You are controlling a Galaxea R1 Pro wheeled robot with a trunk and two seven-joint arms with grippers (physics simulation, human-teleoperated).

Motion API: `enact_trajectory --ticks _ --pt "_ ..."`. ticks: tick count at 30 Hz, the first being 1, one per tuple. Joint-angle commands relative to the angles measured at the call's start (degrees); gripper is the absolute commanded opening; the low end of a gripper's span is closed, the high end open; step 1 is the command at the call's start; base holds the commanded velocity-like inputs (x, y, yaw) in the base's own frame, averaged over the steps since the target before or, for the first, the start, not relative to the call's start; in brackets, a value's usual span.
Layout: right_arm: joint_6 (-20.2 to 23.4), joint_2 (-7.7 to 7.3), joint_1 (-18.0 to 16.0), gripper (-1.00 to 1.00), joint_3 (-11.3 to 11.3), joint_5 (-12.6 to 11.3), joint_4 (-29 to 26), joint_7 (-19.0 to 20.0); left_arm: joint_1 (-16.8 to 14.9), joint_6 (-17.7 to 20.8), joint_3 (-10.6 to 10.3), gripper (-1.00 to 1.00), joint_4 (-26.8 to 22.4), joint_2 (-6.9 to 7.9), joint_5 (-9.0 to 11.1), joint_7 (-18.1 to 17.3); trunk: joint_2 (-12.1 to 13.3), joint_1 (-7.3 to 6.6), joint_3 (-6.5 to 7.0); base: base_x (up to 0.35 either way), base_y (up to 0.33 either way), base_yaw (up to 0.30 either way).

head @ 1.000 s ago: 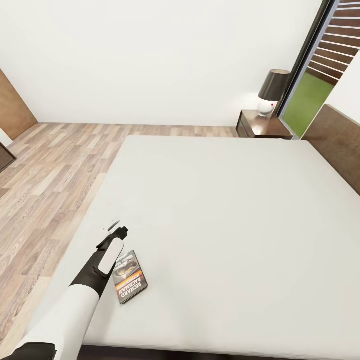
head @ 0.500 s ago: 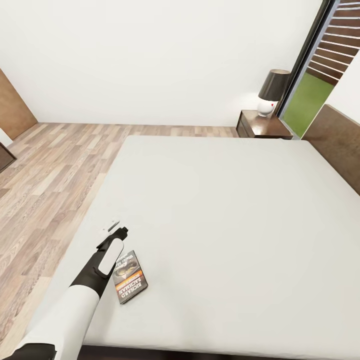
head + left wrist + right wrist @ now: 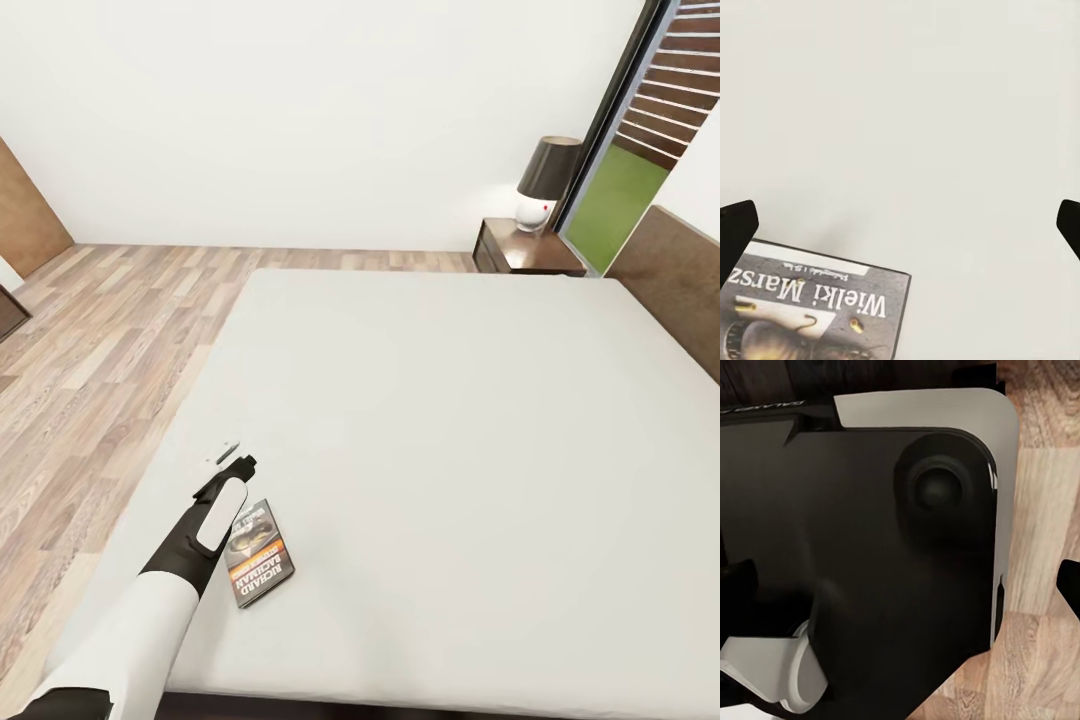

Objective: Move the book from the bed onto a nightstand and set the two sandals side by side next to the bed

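Filling most of head view: bed (image 3: 450,450), pale grey mattress, landmark for rest. Nightstand (image 3: 525,252) beside bed's far corner, lamp (image 3: 545,185) on top. Left arm (image 3: 170,590) stretched forward and low over bed's near edge. Left gripper (image 3: 228,455) spread wide above mattress, empty. Book (image 3: 258,553) flat on bed, just beside arm. Right gripper (image 3: 900,577) spread, over robot base.
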Motion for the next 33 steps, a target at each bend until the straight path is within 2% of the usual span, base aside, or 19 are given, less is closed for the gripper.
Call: enact_trajectory --ticks 1,7,14,17,20,29,33 --pt "0.05 -0.04 -0.06 1.0 -0.48 0.39 0.11 0.12 -0.01 0.25 -0.08 1.0 -0.08 0.02 0.2 0.38 -0.44 0.23 -0.23 0.0 0.0 0.0" --pt "0.05 -0.04 -0.06 1.0 -0.48 0.39 0.13 0.12 0.0 0.83 0.3 1.0 -0.09 0.32 0.2 0.81 -2.85 1.54 -1.3 0.0 0.0 0.0" --pt "0.05 -0.04 -0.06 1.0 -0.48 0.39 0.11 0.12 0.0 7.89 0.74 1.0 -0.11 4.38 0.23 0.77 -5.66 3.08 -2.56 0.0 0.0 0.0" --pt "0.05 -0.04 -0.06 1.0 -0.48 0.39 0.1 0.12 0.0 9.07 1.77 1.0 -0.29 5.3 0.15 0.9 -6.86 3.74 -3.1 0.0 0.0 0.0" --pt "0.05 -0.04 -0.06 1.0 -0.48 0.39 0.11 0.12 0.0 9.36 2.45 1.0 -0.35 5.43 0.12 0.77 -8.06 4.4 -3.64 0.0 0.0 0.0" --pt "0.06 -0.05 -0.06 1.0 -0.48 0.39 0.13 0.12 0.0 9.4 2.47 1.0 -0.41 5.16 0.11 0.63 -11.67 6.38 -5.25 0.0 0.0 0.0" --pt "0.05 -0.04 -0.06 1.0 -0.48 0.39 0.12 0.13 0.0 9.4 2.37 1.0 -0.37 4.57 0.1 0.64 -11.67 6.38 -5.25 0.0 0.0 0.0"
